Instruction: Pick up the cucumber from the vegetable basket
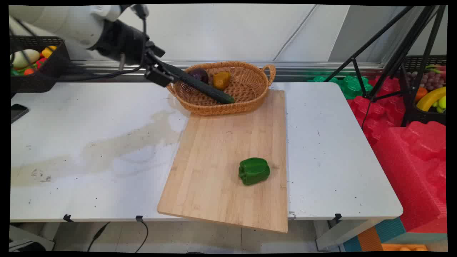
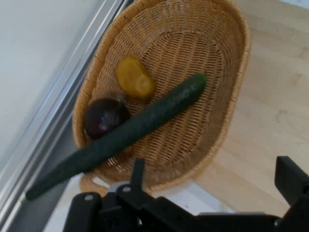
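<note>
Gripper (image 1: 160, 73) (image 2: 212, 174), fingers spread wide and holding nothing, hovers just beside a basket (image 1: 221, 109) (image 2: 241, 72) where a cucumber (image 1: 203, 87) (image 2: 130, 130) lies slanted (its near end overhanging the rim).

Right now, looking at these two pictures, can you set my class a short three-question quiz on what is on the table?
1. What lies on the wooden board?
A. a green pepper
B. a lemon
C. a carrot

2. True or false: the cucumber lies wholly inside the basket.

3. Fill in: apart from the cucumber, the basket holds ___ other things.

Key
1. A.
2. False: one end sticks out over the basket's rim.
3. Two: a dark purple vegetable and a yellow one.
</note>
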Controlling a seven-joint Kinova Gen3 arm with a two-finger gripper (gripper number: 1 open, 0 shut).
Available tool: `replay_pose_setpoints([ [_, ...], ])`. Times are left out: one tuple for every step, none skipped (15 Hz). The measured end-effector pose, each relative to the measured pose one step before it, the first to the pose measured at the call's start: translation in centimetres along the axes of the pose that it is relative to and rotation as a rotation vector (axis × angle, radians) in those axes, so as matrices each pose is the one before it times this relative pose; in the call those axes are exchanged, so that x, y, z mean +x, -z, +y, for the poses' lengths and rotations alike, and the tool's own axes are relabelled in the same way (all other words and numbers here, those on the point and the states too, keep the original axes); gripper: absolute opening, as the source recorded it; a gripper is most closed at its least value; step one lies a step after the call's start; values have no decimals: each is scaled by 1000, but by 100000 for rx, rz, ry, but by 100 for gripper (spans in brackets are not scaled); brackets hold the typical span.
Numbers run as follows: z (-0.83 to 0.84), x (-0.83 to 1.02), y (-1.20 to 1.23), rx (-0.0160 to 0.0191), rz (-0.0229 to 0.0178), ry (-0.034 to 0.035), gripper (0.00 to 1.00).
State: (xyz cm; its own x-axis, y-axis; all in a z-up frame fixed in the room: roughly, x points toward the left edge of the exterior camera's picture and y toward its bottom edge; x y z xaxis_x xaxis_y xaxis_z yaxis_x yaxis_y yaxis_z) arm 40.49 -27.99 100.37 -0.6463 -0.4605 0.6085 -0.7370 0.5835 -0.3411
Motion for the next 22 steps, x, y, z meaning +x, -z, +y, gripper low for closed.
replay_pose_setpoints([
  [-706, 584, -1006, 585, -737, -2248, 100],
  [-498, 419, -836, 255, -671, -1610, 100],
  [-553, 439, -978, 253, -880, -1737, 100],
  [-454, 374, -901, 66, -845, -1504, 100],
  [-498, 421, -1054, -29, -1201, -2155, 100],
  [-421, 338, -911, -133, -1150, -2011, 100],
  [-490, 375, -1082, -203, -1397, -2486, 100],
  [-445, 337, -1115, -457, -1403, -2512, 100],
  [-358, 274, -932, -483, -1135, -2077, 100],
  [-230, 171, -640, -378, -788, -1374, 100],
  [-372, 282, -1085, -641, -1375, -2451, 100],
  [-350, 213, -918, -464, -1280, -2047, 100],
  [-381, 257, -1086, -578, -1428, -2372, 100],
  [-364, 143, -1007, -549, -1430, -2026, 100],
  [-298, 124, -859, -550, -1198, -1623, 100],
  [-321, 147, -981, -739, -1287, -1797, 100],
  [-246, 84, -840, -695, -1066, -1397, 100],
  [-277, 116, -975, -895, -1043, -1528, 100],
  [-187, 106, -665, -630, -656, -1180, 100],
  [-210, 113, -812, -766, -743, -1423, 100],
  [-243, 144, -897, -812, -603, -1584, 100],
  [-267, 163, -1068, -1100, -733, -1867, 100],
])
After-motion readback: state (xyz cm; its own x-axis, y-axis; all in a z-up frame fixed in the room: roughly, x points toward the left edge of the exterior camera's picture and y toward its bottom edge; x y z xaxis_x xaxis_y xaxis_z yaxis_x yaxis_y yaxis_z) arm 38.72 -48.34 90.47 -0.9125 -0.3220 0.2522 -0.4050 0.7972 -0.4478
